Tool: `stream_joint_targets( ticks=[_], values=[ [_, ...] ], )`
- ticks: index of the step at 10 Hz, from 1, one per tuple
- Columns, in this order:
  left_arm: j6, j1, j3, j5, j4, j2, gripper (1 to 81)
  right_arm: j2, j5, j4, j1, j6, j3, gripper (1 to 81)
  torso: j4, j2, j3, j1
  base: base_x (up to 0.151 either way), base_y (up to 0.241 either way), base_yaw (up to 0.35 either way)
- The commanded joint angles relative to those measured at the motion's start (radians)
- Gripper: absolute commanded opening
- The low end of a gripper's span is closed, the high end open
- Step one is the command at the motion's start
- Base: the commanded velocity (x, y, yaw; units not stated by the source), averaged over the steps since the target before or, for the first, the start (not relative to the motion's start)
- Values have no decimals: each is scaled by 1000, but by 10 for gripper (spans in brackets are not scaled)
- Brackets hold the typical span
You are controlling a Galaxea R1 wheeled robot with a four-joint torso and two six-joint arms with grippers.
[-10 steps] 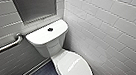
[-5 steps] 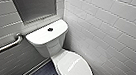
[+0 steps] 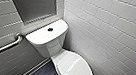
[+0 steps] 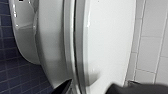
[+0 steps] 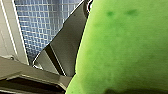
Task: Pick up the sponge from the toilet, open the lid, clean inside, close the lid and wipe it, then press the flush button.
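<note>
Reading this as the lid-opening step: the lid (image 3: 76, 66) is lying shut on the toilet (image 3: 47, 39), and the sponge (image 5: 130, 37) is off the toilet, sitting pressed up close in the right gripper (image 5: 105, 62). I am judging that gripper to be clamped on the sponge, with 1 dark finger lying along its side.

I am holding the left gripper (image 4: 91, 87) at the front of the lid with its 2 fingertips (image 4: 65, 86) spread wide. 1 tip is down by the seam under the lid's rim, and the other is out over the lid's glossy top. I cannot tell whether either tip is touching the lid.

As I am judging it, the next move is calling for the lower tip to slip under the lid's rim alone. After that comes a slow lift, swinging the lid back toward the tank. The plastic is looking smooth and could slide off a shallow hold.

Both left fingers are being cut off behind their tips at the picture's edge. The seam under the lid is dark, so I am not making out where the lid ends. The inside of the toilet is hidden beneath the lid, and the right gripper's other finger is hidden behind the sponge. The flush button (image 3: 50, 29) is sitting in the middle of the tank top, well behind the lid.
</note>
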Motion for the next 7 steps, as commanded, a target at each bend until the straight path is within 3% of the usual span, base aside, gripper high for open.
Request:
stream_joint_targets(
  ticks=[1, 7],
  values=[
    [1, -97, 39, 33, 42, 10, 811, -32, -53, -25, -2, -1, -1, 10, 0, 0, 0, 0, 0, 0, 0],
    [1, -125, 4, 46, 56, 50, 811, -26, -52, -27, -5, -1, -8, 10, 0, 0, 0, 0, 0, 0, 0]
  ],
)
